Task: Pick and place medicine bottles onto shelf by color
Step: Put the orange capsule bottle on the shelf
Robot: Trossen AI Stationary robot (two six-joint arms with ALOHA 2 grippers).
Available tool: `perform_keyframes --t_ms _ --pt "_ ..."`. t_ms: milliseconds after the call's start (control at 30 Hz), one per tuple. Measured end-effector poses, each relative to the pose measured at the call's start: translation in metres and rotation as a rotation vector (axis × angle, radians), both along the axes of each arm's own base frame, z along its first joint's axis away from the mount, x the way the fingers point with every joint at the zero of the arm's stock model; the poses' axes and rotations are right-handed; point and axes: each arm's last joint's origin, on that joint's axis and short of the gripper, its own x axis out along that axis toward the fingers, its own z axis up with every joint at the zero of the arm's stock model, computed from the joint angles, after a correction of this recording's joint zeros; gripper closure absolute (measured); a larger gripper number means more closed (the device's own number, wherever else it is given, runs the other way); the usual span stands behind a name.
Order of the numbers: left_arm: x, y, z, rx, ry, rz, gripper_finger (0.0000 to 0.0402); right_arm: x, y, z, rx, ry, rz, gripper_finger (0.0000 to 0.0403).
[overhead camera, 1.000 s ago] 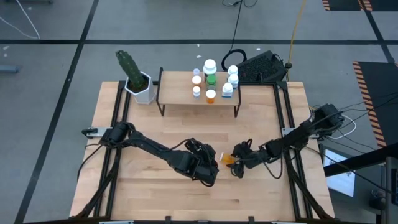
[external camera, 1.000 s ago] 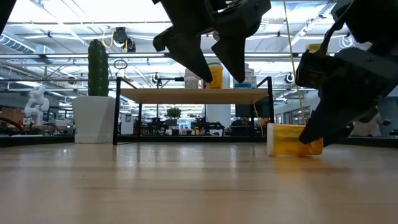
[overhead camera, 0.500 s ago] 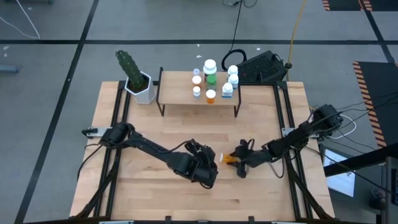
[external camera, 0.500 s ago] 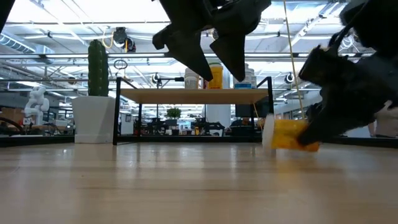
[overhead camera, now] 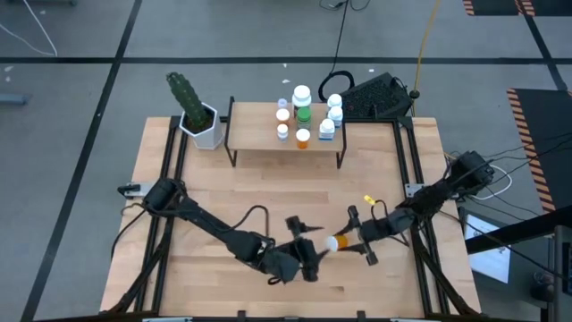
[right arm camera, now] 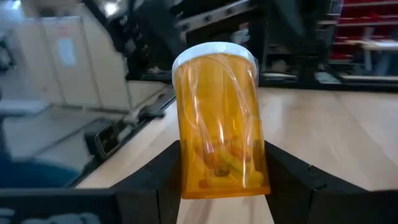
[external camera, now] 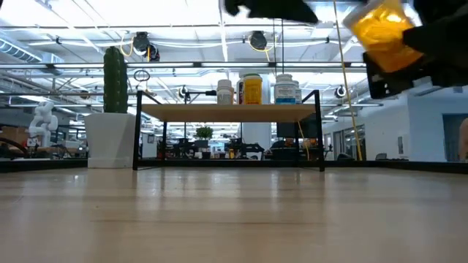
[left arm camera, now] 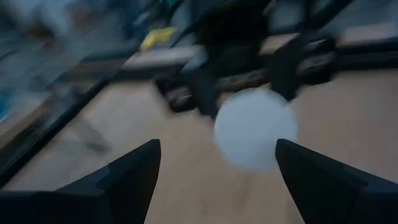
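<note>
Right gripper (right arm camera: 217, 180) clamps an orange bottle (right arm camera: 219, 121) between both fingers, lifted off the table. Left gripper (left arm camera: 217, 168), at its 9 o'clock, stands wide open, empty.

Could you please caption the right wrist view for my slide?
Right gripper holds an orange pill bottle, white cap forward, above the wooden table.
</note>
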Motion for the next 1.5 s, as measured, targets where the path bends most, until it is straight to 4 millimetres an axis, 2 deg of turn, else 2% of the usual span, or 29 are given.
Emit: perform_keyframes --t_ms 133,367,633,900,1133,1500 --pt "0.002 0.004 -0.008 -0.014 -0.121 -0.153 0.0080 0.003 0.011 0.006 -0.047 -0.038 0.047 0.0229" --pt "0.001 0.007 -0.016 0.013 -0.178 -0.374 0.0080 0.003 0.015 0.009 -0.052 -0.064 0.071 0.0228" --pt "0.003 0.008 -0.018 0.079 -0.168 -0.429 0.0080 0.005 0.017 0.024 0.023 -0.187 0.106 0.0228" --pt "0.003 0.007 -0.003 0.136 -0.309 -0.434 0.0080 0.005 0.018 0.023 0.013 -0.180 0.138 0.0227" --pt "0.007 0.012 -0.003 0.118 -0.315 -0.464 0.0082 0.005 0.017 0.022 0.010 -0.179 0.136 0.0227" --pt "0.011 0.022 -0.003 0.067 -0.319 -0.461 0.0174 0.006 0.016 0.022 0.016 -0.177 0.128 0.0227"
